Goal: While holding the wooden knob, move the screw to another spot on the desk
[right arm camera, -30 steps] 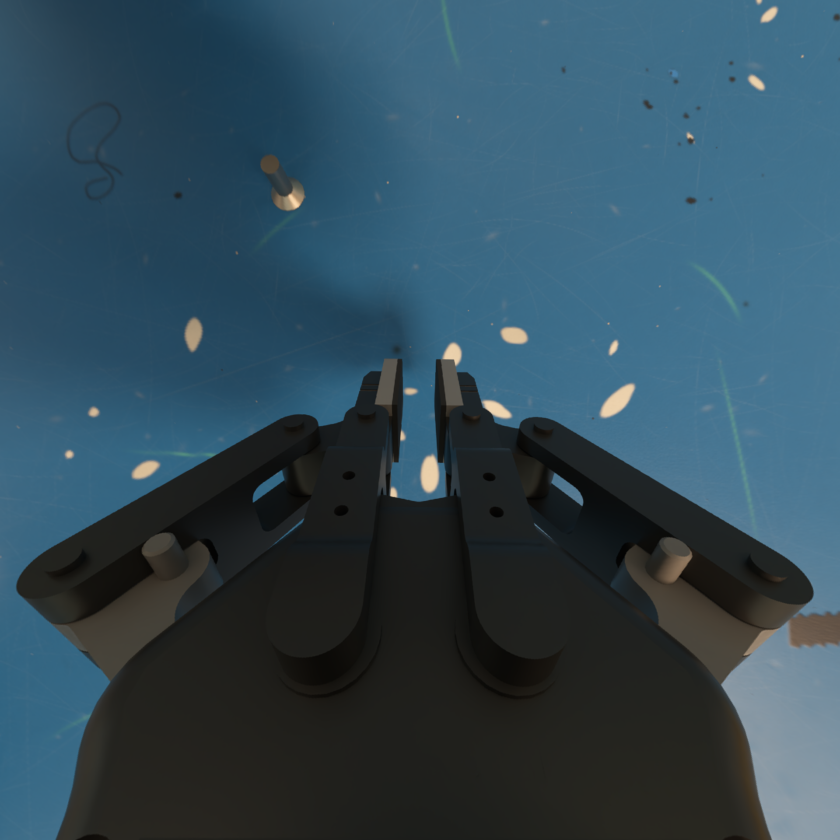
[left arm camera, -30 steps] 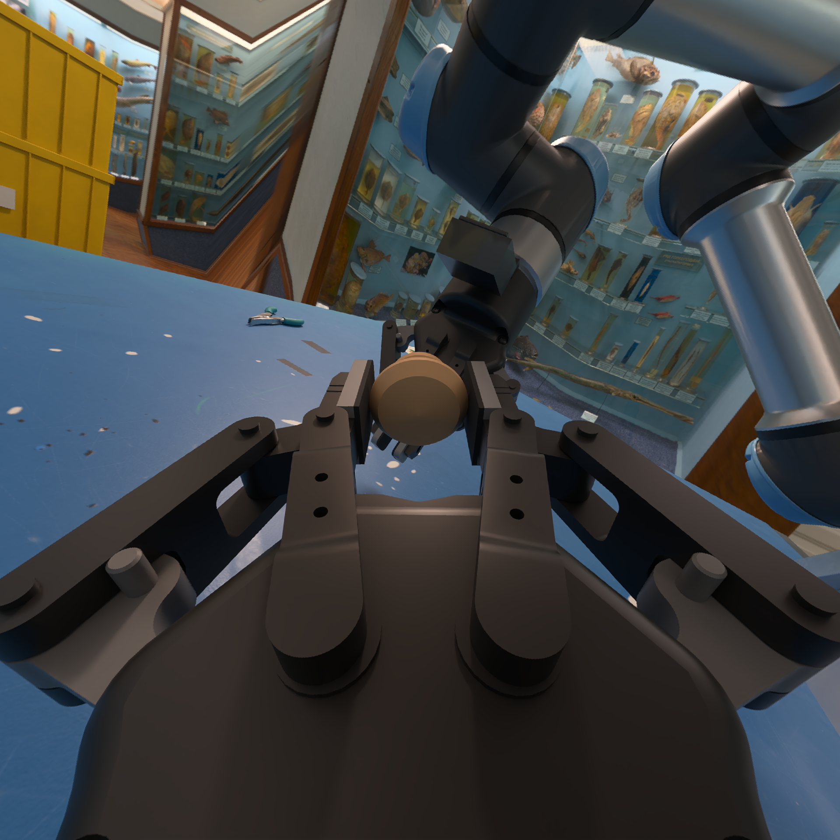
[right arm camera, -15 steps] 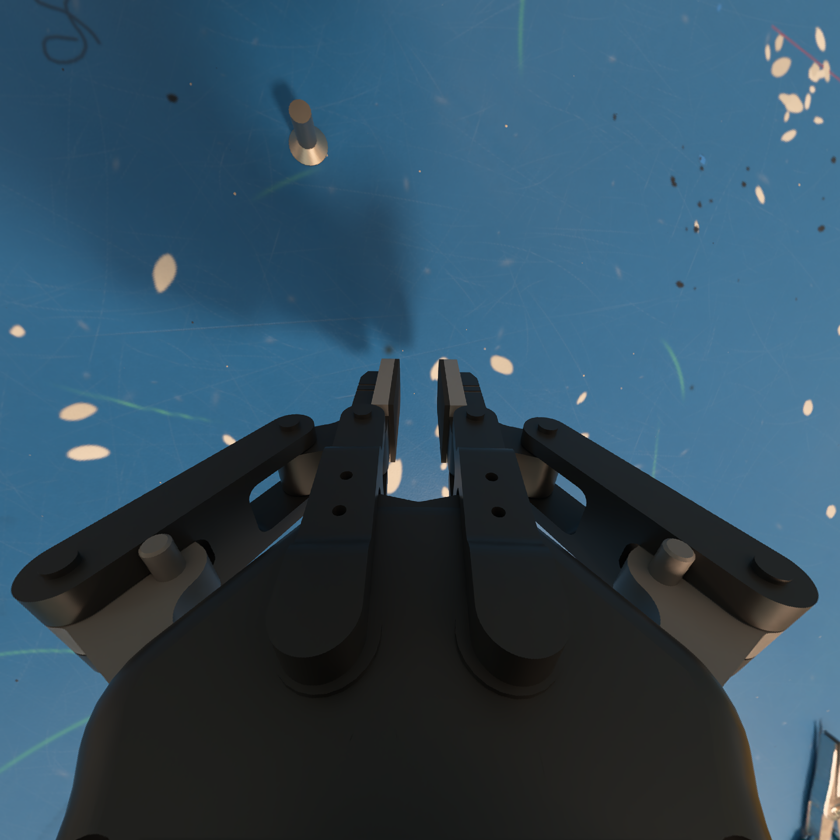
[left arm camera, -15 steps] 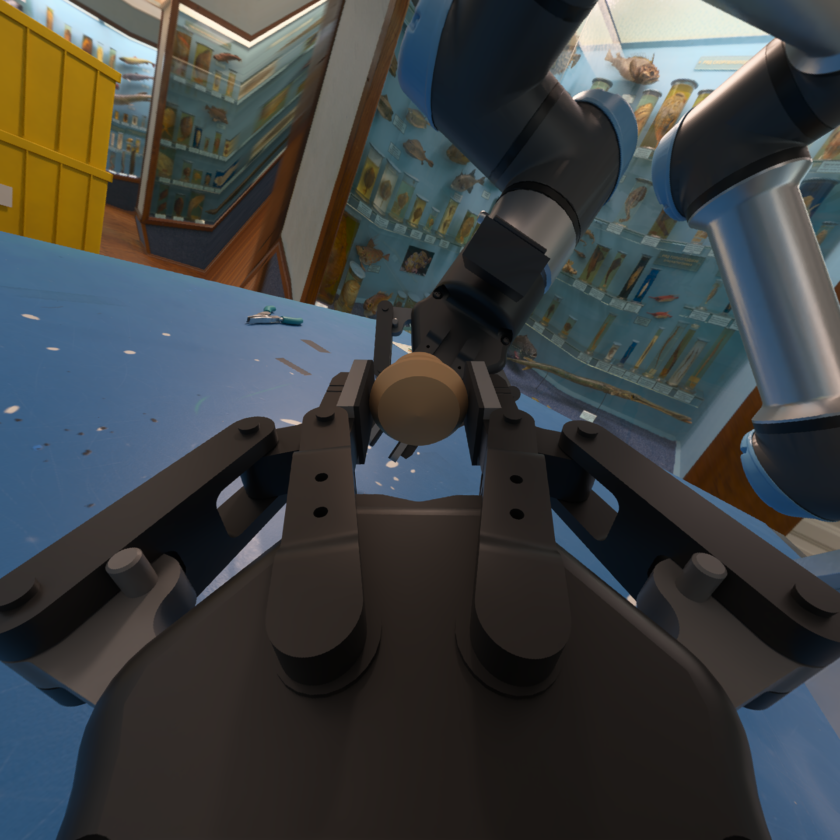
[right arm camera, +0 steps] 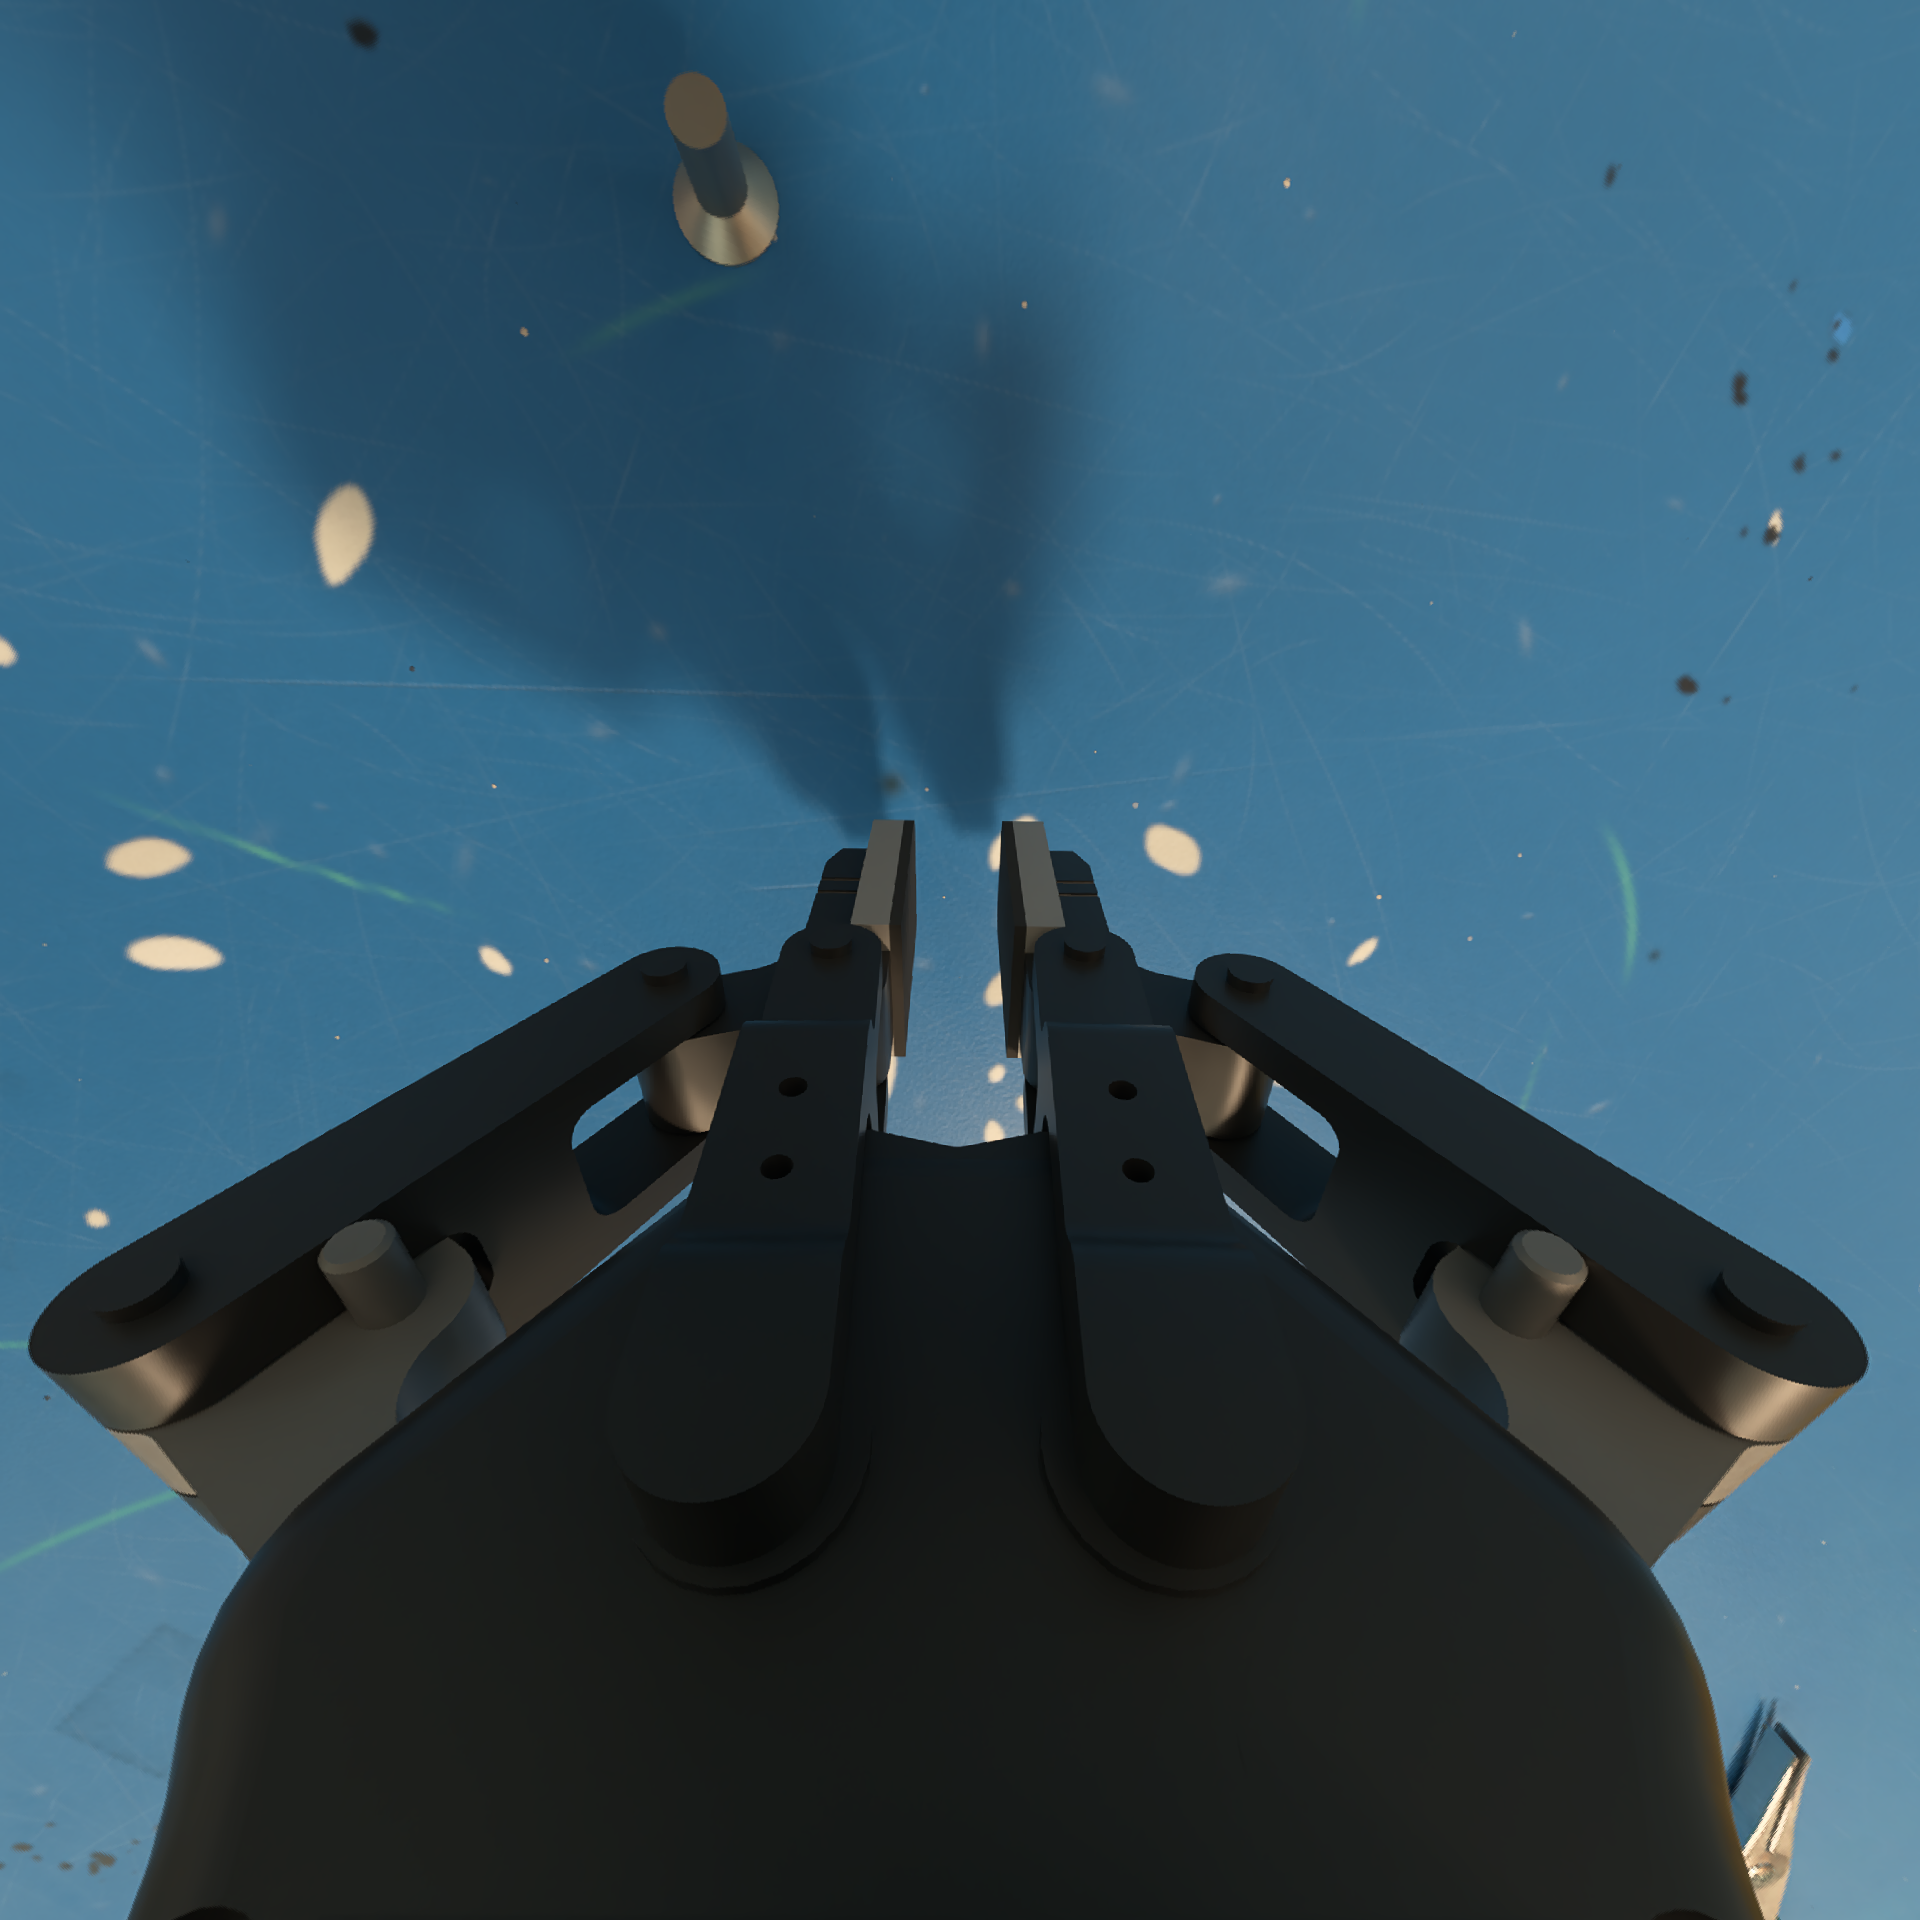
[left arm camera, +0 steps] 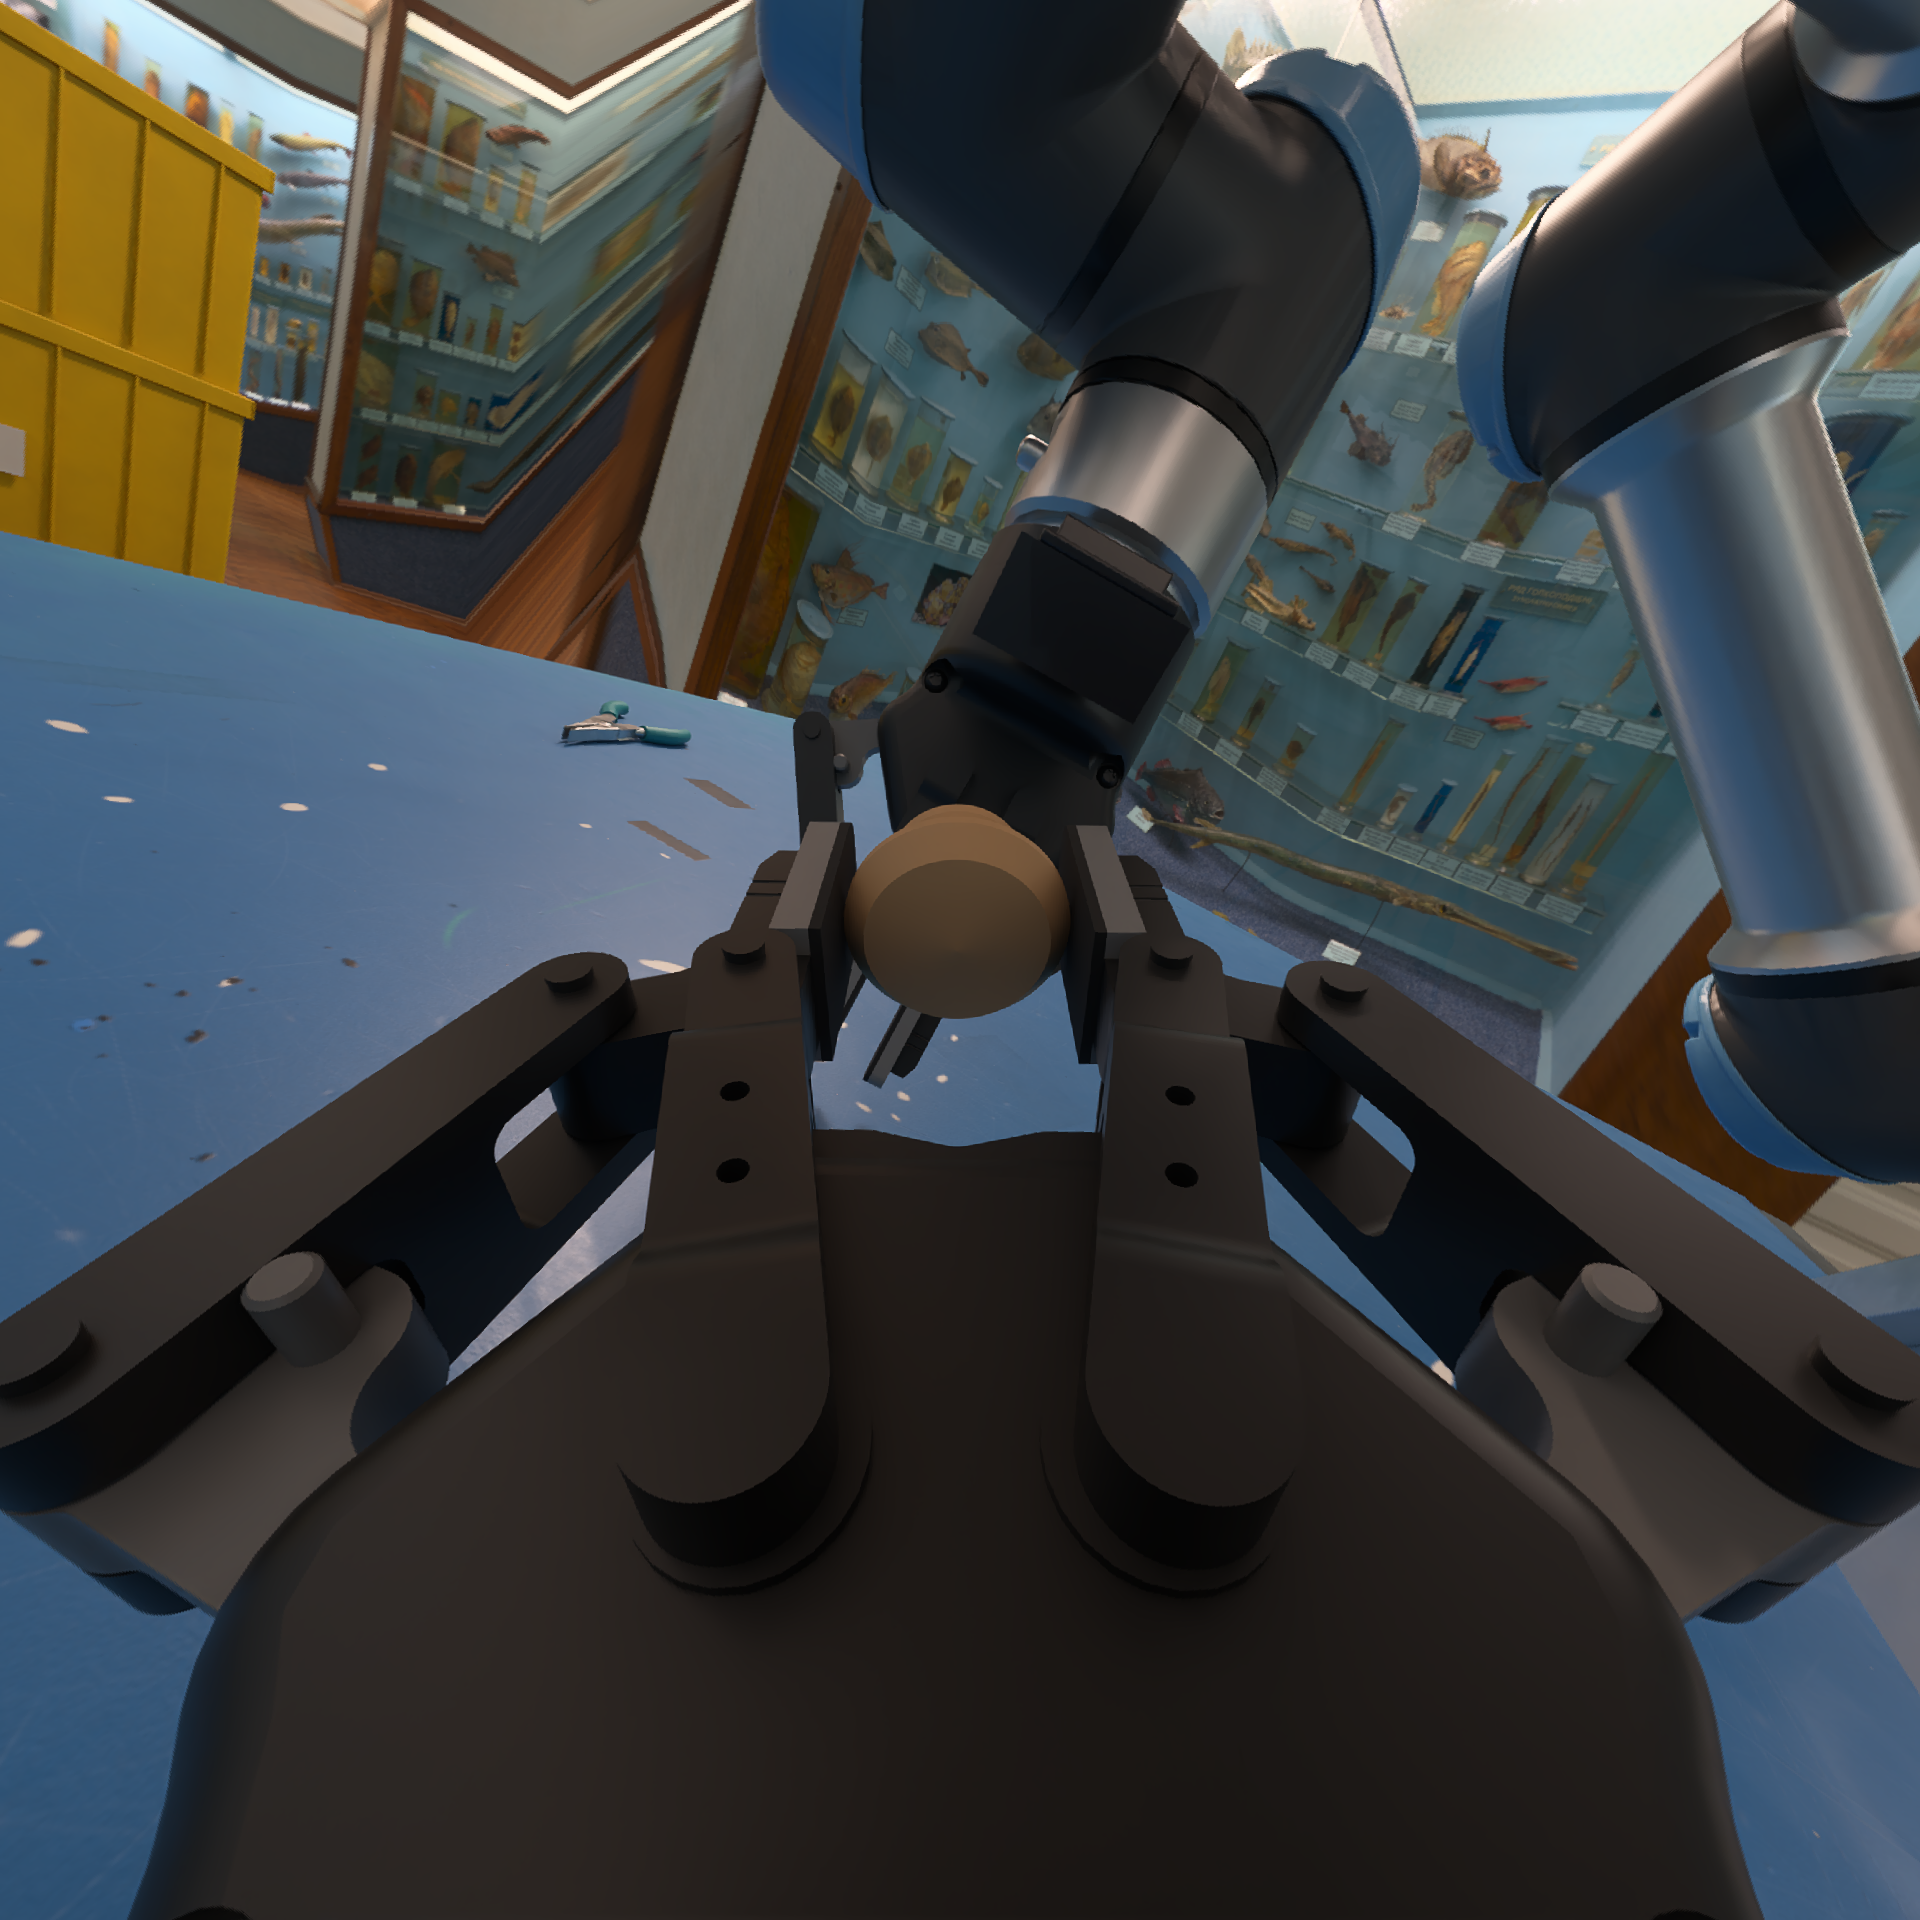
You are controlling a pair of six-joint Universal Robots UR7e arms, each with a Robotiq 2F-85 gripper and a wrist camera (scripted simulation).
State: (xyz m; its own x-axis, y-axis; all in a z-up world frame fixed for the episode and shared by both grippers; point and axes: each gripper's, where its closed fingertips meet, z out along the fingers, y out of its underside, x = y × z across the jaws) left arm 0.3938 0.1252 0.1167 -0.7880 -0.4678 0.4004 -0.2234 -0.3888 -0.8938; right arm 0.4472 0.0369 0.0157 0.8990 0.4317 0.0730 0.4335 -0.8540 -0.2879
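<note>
My left gripper (left arm camera: 958, 914) is shut on the round wooden knob (left arm camera: 956, 925) and holds it above the blue desk (left arm camera: 312, 914). The right arm's gripper (left arm camera: 896, 1044) hangs just behind the knob, fingers pointing down at the desk. In the right wrist view, my right gripper (right arm camera: 957, 883) is empty, its pads only a narrow gap apart, close above the desk (right arm camera: 1351, 623). The metal screw (right arm camera: 720, 177) stands on its flat head, shaft up, far ahead and left of the fingertips, apart from them.
Teal-handled pliers (left arm camera: 623, 730) lie far back on the desk. Two tape strips (left arm camera: 670, 840) lie nearer. A yellow crate (left arm camera: 104, 312) stands at the back left. A metal tool (right arm camera: 1771, 1829) shows at the right wrist view's bottom right. Pale flecks dot the desk.
The right gripper has come lower and closer to the desk; the screw now looks larger and sits higher in its view. The left gripper has held still with the knob.
</note>
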